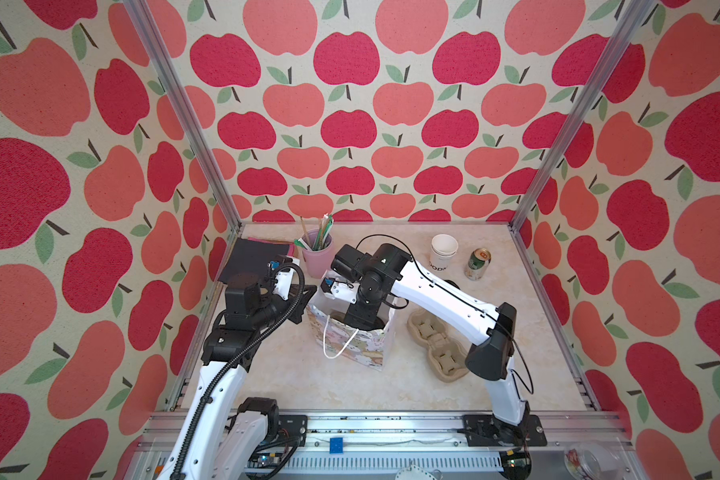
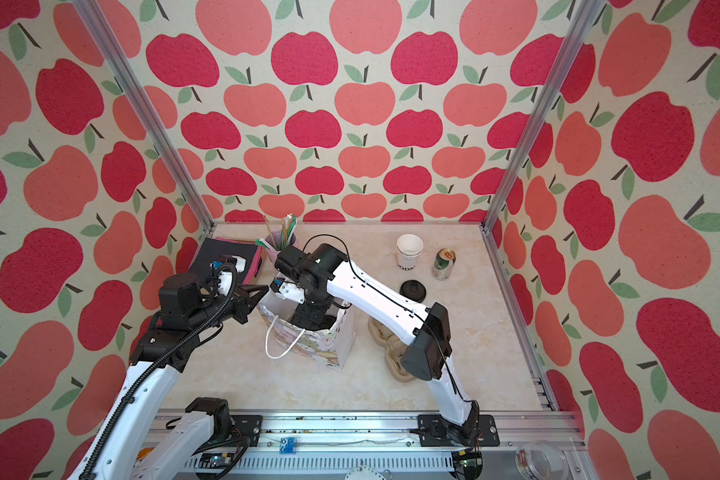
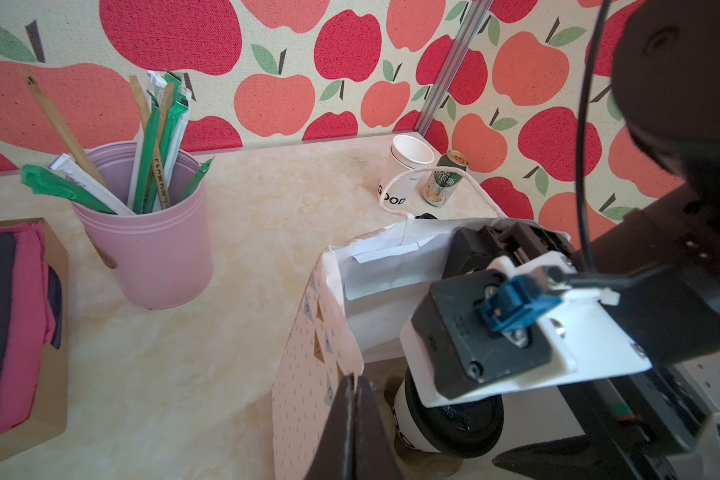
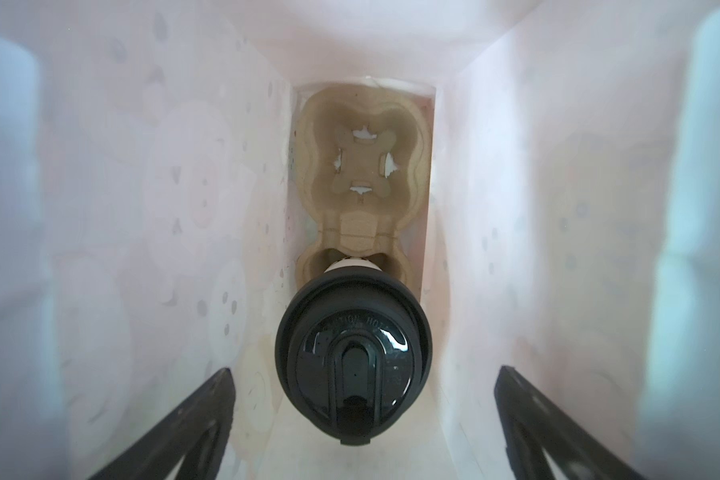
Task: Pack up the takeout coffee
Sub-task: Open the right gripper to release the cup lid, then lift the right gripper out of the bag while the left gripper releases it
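— Where's the coffee (image 4: 352, 365)?
— Down in the bag (image 1: 360, 353), upright, seated in one well of a pulp tray (image 4: 362, 166) on the bag's floor.
— And the bag?
— It stands on the worktop (image 1: 308, 390), a little left of its middle.
— The right jaws?
— Inside the bag above the black lid, spread wide to either side of it and clear of it.
— The left ones?
— Pressed together, pinching the bag's rim on the side facing the worktop's left edge.

A pale marbled tabletop (image 1: 433, 386) carries a patterned paper bag (image 1: 358, 351) beside a brown pulp cup tray (image 1: 437, 345). Behind stand a pink straw tin (image 1: 317, 261), stacked white cups (image 1: 442, 253) and a green can (image 1: 477, 264).
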